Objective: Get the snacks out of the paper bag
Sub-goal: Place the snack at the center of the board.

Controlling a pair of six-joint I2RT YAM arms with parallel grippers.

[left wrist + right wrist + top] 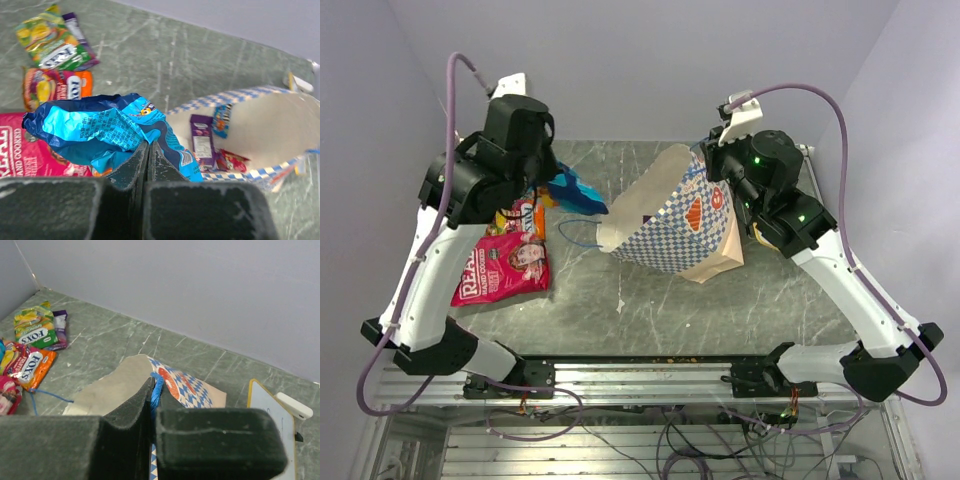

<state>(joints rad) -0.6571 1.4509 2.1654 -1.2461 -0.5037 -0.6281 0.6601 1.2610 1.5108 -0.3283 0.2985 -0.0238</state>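
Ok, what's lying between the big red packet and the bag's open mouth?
In the top view, only the blue string handle loops across bare table between the red packet and the paper bag.

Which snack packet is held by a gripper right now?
The crumpled blue packet, pinched in the shut left gripper; the others lie loose on the table or inside the paper bag.
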